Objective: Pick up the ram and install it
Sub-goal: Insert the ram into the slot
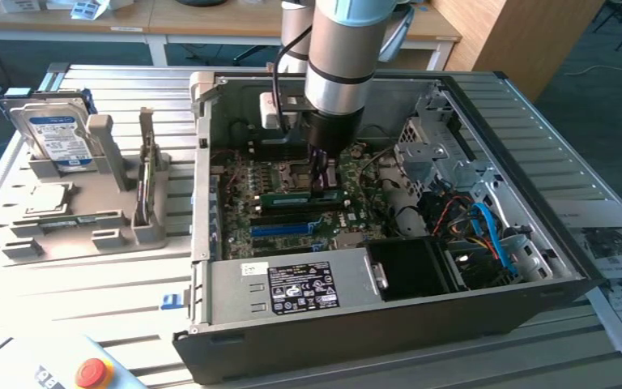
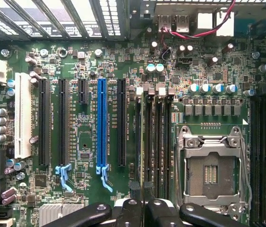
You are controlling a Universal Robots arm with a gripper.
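My gripper (image 1: 325, 190) reaches down into the open computer case (image 1: 570, 267), over the motherboard (image 1: 289, 231). It is shut on the ram (image 1: 295, 197), a narrow green stick that stands on edge at the memory slots. In the wrist view the black fingers (image 2: 123, 213) meet at the gripper (image 2: 142, 207), and the ram (image 2: 142, 182) shows edge-on as a thin dark line along the memory slots (image 2: 160, 142), beside the empty processor socket (image 2: 213, 170). Whether the ram sits fully down in a slot I cannot tell.
A grey holder (image 1: 127, 227) on the exterior view's left carries a hard drive (image 1: 57, 138) and a square silver chip (image 1: 49, 197). The power supply (image 1: 289, 288), blue cables (image 1: 489, 235) and drive cage (image 1: 440, 146) crowd the case. Papers (image 1: 614, 251) lie on the exterior view's right, a red button (image 1: 95, 371) in front.
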